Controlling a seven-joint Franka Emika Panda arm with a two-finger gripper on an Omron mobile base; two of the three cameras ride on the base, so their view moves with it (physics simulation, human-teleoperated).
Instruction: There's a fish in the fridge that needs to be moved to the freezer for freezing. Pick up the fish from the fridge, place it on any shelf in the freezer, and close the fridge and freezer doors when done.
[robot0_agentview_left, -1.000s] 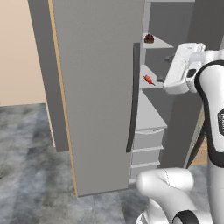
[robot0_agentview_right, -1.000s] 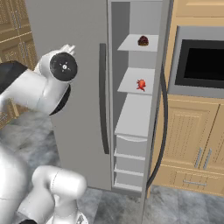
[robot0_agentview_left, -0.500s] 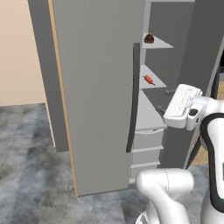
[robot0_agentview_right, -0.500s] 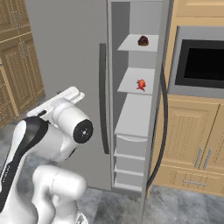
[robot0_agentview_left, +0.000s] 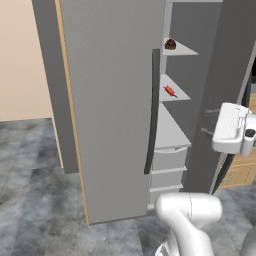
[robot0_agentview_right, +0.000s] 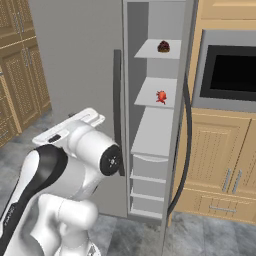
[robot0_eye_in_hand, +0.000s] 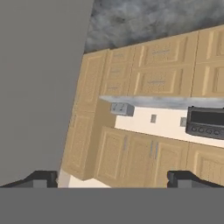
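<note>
The small red-orange fish (robot0_agentview_left: 169, 91) (robot0_agentview_right: 161, 96) lies on the middle light-grey shelf (robot0_agentview_left: 180, 93) (robot0_agentview_right: 148, 93) of the narrow freezer (robot0_agentview_left: 196, 30) (robot0_agentview_right: 150, 30). The freezer door (robot0_agentview_left: 232, 60) (robot0_agentview_right: 189, 60) is swung open on the right. The wide fridge door (robot0_agentview_left: 110, 100) (robot0_agentview_right: 80, 60) looks closed. My gripper (robot0_agentview_left: 209, 121) (robot0_eye_in_hand: 112, 179) hangs open and empty, below the fish, in front of the wide fridge door. In the hand view its fingertips (robot0_eye_in_hand: 41, 178) stand far apart beside a flat grey door surface (robot0_eye_in_hand: 39, 87).
A dark red-brown lump (robot0_agentview_left: 170, 44) (robot0_agentview_right: 163, 47) sits on the top freezer shelf. Grey drawers (robot0_agentview_left: 167, 160) (robot0_agentview_right: 147, 167) fill the freezer's lower part. A built-in oven (robot0_agentview_right: 227, 72) and wooden cabinets (robot0_agentview_right: 225, 170) stand just right of the open door; more cabinets (robot0_agentview_right: 17, 65) are at left.
My hand has dropped lower in front of the wide fridge door. The fish stays on the shelf. The jaws stay wide.
</note>
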